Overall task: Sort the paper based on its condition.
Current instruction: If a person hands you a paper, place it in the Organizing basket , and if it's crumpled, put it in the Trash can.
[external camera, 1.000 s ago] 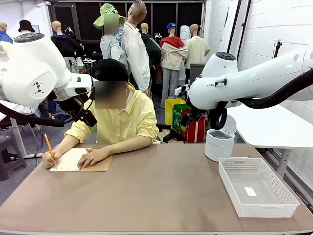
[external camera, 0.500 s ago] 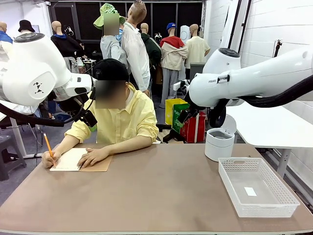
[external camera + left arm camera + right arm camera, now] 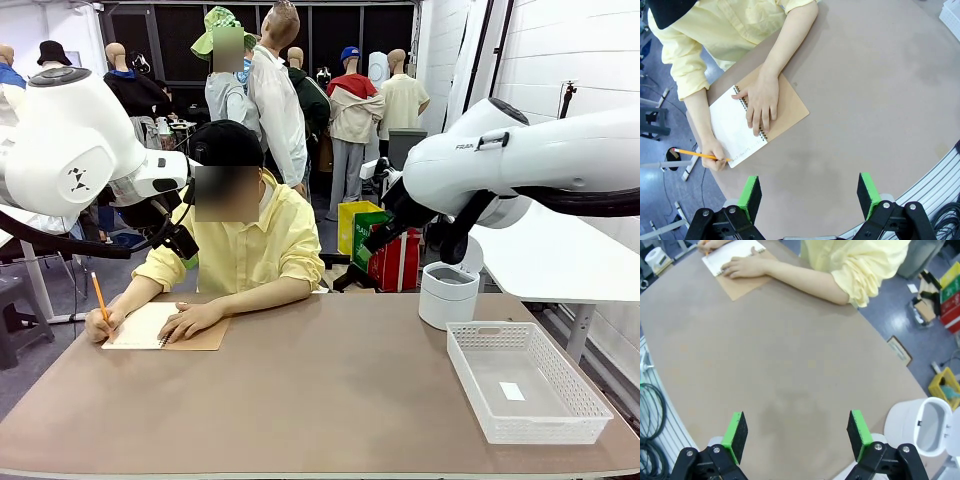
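While a hand [image 3: 715, 157] writes in the spiral notebook [image 3: 735, 127], left tool [image 3: 809, 194] and right tool [image 3: 797, 434] gape empty; sorting is not begun

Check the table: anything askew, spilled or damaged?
Nothing stands out. The spiral-bound notebook with a brown kraft cover lies flat under the person's hand, the white plastic mesh basket sits level with a small white tag inside, and the white round bin stands upright. Left gripper and right gripper are open, above the table.
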Robot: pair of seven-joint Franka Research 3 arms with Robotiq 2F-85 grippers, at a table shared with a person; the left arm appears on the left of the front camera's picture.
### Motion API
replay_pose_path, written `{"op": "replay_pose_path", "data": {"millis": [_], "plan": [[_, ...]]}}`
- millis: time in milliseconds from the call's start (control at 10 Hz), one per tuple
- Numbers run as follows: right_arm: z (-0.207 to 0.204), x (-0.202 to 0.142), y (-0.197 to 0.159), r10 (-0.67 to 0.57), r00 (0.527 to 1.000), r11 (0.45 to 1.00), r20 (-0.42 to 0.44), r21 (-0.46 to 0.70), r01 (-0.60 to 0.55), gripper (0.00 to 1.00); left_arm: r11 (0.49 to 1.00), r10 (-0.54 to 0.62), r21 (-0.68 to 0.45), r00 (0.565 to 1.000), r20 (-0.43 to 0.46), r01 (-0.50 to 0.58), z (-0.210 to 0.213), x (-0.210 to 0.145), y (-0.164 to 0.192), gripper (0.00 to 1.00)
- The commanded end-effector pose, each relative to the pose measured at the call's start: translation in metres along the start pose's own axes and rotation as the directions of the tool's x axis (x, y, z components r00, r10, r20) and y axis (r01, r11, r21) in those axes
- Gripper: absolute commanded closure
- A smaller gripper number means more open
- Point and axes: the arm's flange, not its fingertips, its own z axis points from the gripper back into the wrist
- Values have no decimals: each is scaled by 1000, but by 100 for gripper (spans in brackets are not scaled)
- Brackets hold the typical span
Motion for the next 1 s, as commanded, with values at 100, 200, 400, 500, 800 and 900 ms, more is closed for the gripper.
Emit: {"op": "replay_pose_path", "data": {"millis": [100, 200, 400, 500, 800, 900], "plan": [[2, -17, 6, 18, 999, 1000, 45, -10, -17, 0, 1000, 3, 0, 1000, 5, -3, 1, 0, 1, 0], [2, -18, 8, 18, 998, 1000, 59, -13, -17, 0, 1000, 3, 0, 1000, 5, -3, 1, 0, 1, 0], [6, -6, 5, 7, 1000, 1000, 15, 0, -7, 0, 1000, 3, 0, 1000, 5, -3, 1, 0, 1, 0], [6, -6, 5, 7, 1000, 1000, 15, 0, -7, 0, 1000, 3, 0, 1000, 5, -3, 1, 0, 1, 0], [6, -6, 5, 7, 1000, 1000, 15, 0, -7, 0, 1000, 3, 0, 1000, 5, -3, 1, 0, 1, 0], [6, -6, 5, 7, 1000, 1000, 15, 0, -7, 0, 1000, 3, 0, 1000, 5, -3, 1, 0, 1, 0]]}}
